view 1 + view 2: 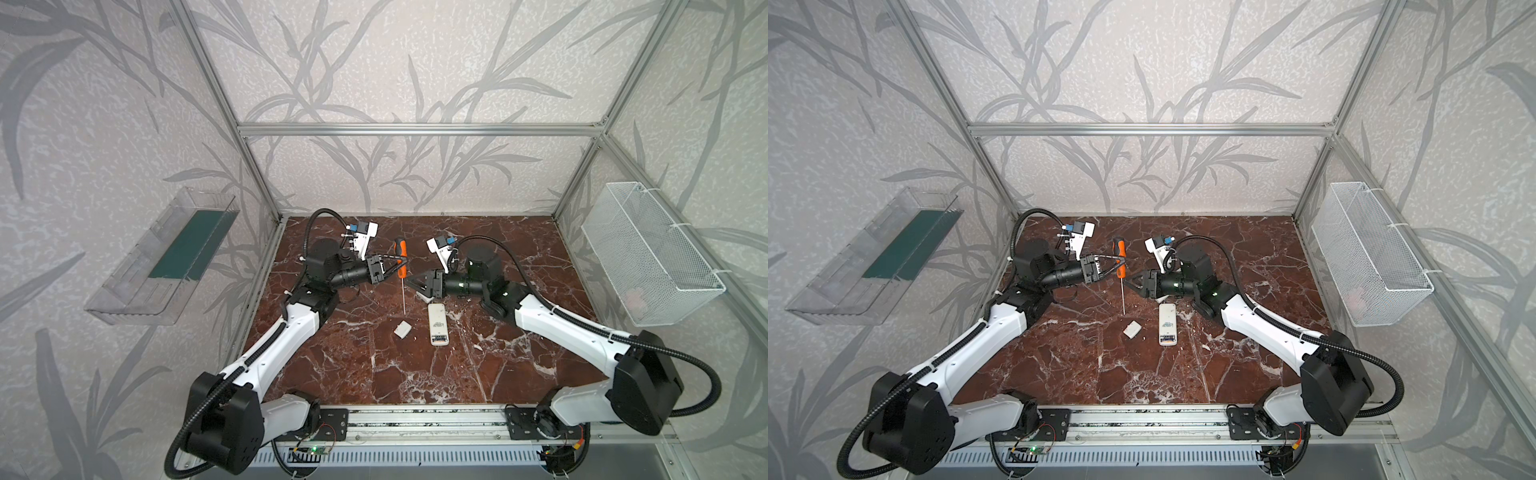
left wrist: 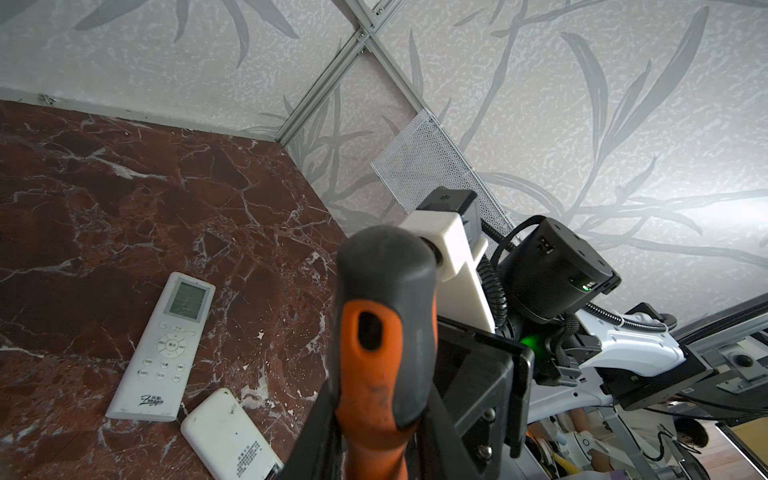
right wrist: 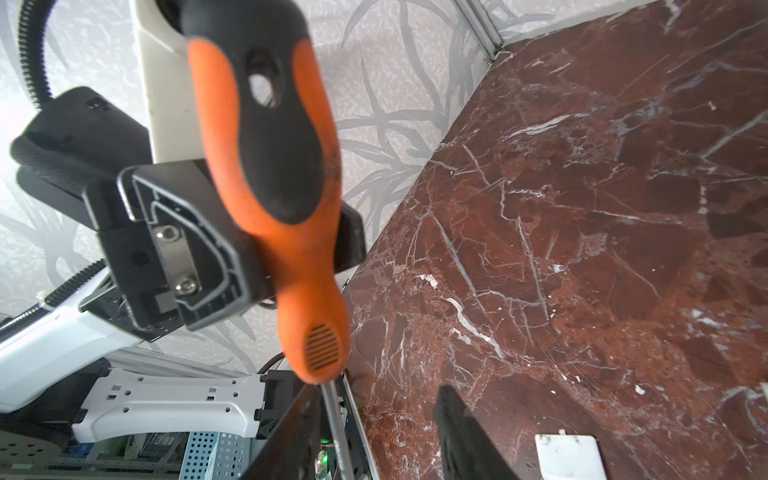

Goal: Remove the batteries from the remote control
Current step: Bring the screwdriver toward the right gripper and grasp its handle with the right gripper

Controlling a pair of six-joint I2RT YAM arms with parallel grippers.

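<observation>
Nothing reads clearly: the white remote control (image 2: 162,349) beside the left gripper (image 2: 378,399) bears a dark cursive logo below its buttons, too small to make out.

**Left arm** (image 1: 291,328): white moulded link shells between black cylindrical joint housings; large black shoulder block.
**Right arm** (image 1: 557,328): same build and colours.
**Cabling:** black corrugated conduit (image 1: 717,388) looped out of each shoulder block; a second length (image 1: 326,210) arches to the wrist.
**Wrist camera mounts** (image 1: 365,239): white printed brackets with a blue connector.
**Left gripper** (image 1: 400,266): black plastic body with a ribbed outline; bright metal plate (image 3: 174,257) fixed by two silver screws.
**Right gripper** (image 1: 410,282): black, with triangular open-frame jaws.
**Green indicator light** (image 2: 530,343): on the right arm's wrist housing.
**Base plates** (image 1: 332,424): black and bolted, with thin red and black wires beside them.
</observation>
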